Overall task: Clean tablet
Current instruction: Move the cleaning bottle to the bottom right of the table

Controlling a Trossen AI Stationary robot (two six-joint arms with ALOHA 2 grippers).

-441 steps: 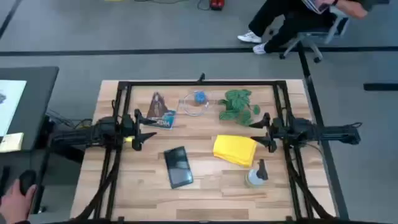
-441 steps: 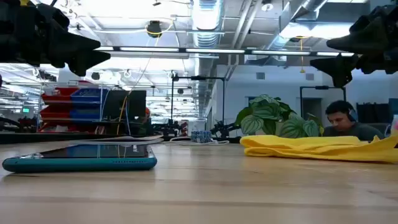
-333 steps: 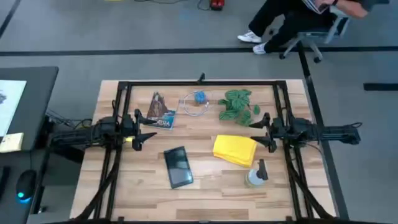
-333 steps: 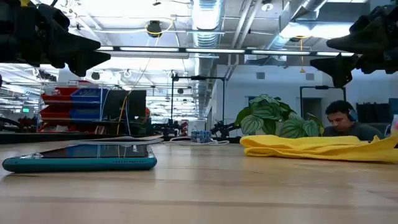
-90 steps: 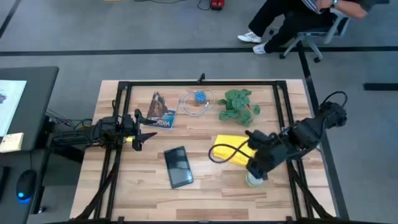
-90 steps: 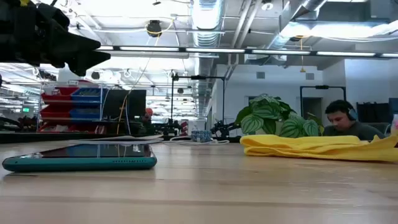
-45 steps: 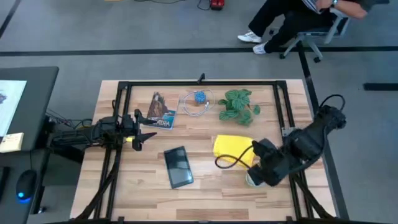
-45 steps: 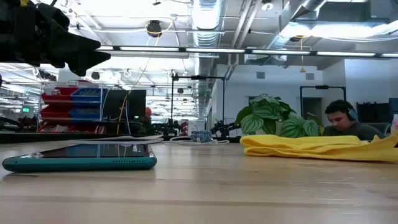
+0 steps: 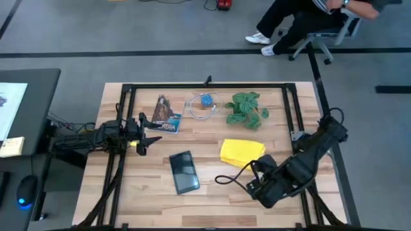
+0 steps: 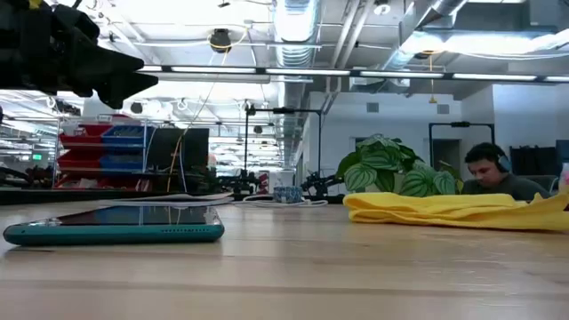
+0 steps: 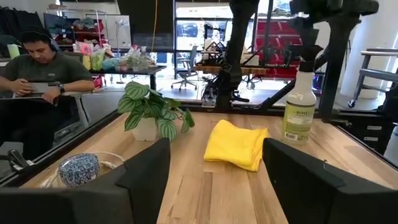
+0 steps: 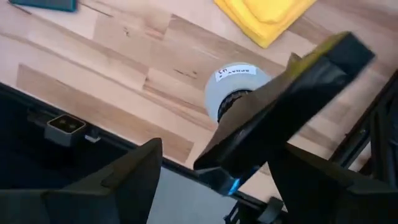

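In the high view the right arm's dark end effector (image 9: 264, 190) covers the pale spray bottle (image 11: 296, 111) entirely, so whether the two touch cannot be told there. The right wrist view shows only the bottle's round white shoulder, its black trigger head blocking the rest (the label print is too small to read). The thin black tablet with glossy screen (image 9: 184, 171) is cut by that view's edge to a sliver. The folded yellow cloth (image 10: 453, 210) runs off the low view's right edge.
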